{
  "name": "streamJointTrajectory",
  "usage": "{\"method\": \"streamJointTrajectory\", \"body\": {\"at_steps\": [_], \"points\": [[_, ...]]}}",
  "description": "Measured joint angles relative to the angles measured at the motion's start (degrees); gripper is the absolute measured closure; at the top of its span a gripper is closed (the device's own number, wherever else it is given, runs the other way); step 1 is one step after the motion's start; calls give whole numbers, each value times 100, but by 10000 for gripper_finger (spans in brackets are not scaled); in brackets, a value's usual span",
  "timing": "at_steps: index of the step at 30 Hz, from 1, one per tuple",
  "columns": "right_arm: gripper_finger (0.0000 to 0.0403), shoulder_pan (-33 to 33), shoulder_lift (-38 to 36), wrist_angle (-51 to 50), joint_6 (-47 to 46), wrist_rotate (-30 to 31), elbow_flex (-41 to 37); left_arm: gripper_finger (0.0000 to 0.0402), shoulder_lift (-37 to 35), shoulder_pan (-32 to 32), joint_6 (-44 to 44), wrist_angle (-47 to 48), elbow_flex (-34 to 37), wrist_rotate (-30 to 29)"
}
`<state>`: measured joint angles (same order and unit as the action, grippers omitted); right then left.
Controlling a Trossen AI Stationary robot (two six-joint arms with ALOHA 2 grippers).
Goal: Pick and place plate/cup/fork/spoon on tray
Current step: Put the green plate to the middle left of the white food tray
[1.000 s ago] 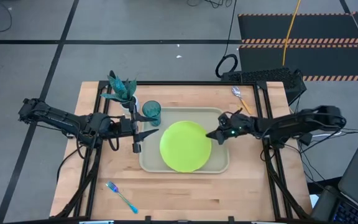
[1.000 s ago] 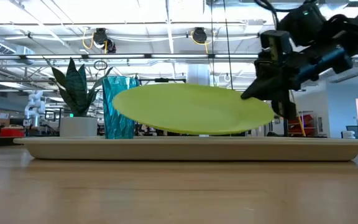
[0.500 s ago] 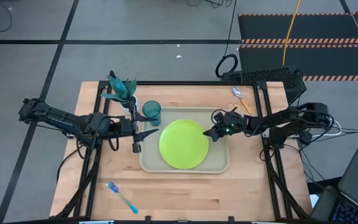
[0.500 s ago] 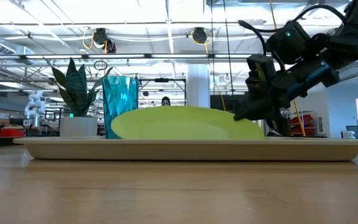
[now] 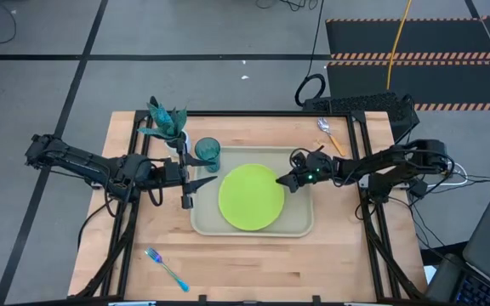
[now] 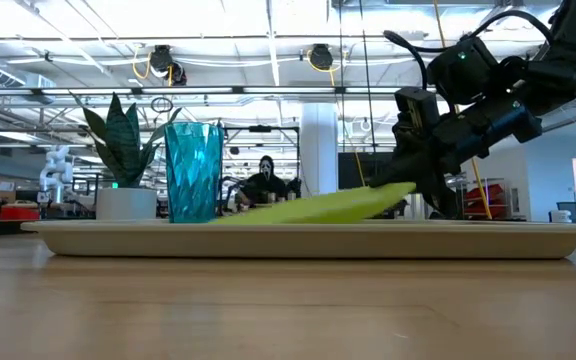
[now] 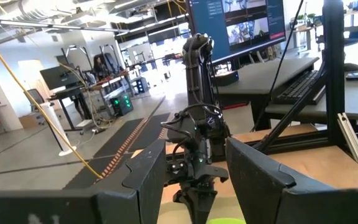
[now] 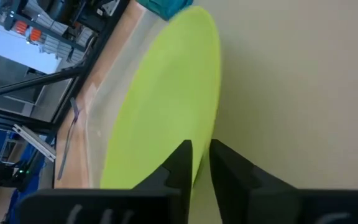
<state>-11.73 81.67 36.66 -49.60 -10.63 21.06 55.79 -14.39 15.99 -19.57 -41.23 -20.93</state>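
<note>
- My right gripper pinches the rim of the plate, one dark finger on each face of that thin edge; the wrist view shows the rim sitting in the narrow slot between my fingers.
- The plate is a flat, smooth, lime-green disc. It lies inside the tray, tilted: the edge I hold is raised, the opposite edge rests on the tray floor, as the low view shows.
- The tray is a wide beige plastic rectangle with rounded corners and a low raised rim; the plate fills most of its middle.
- The cup is a translucent teal tumbler with ribbed walls. It stands upright in the tray's far left corner, just apart from the plate.
- My left gripper hovers at the tray's left rim with its broad, flat, matte-dark fingers partly open and nothing between them.
- The fork has a slim light-blue handle with a purplish end. It lies on the bare, pale-grained wooden table, off the tray's near left corner.
- The spoon has a shiny metal bowl and an orange handle. It lies on the table beyond the tray's far right corner.
- A potted plant with stiff, pointed green leaves stands just beyond the cup, outside the tray.
</note>
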Motion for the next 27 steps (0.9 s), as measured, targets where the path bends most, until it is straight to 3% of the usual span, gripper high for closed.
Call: {"method": "streamJointTrajectory", "body": {"at_steps": [10,20,23,27], "points": [[284,13,0,1,109,310,0,229,0,0,-63,2,0,2],[273,22,0,6,281,469,0,229,0,0,-70,2,0,2],[273,20,0,3,329,167,0,229,0,0,-79,2,0,2],[273,20,0,-15,768,-894,0,229,0,0,-105,40,0,3]]}}
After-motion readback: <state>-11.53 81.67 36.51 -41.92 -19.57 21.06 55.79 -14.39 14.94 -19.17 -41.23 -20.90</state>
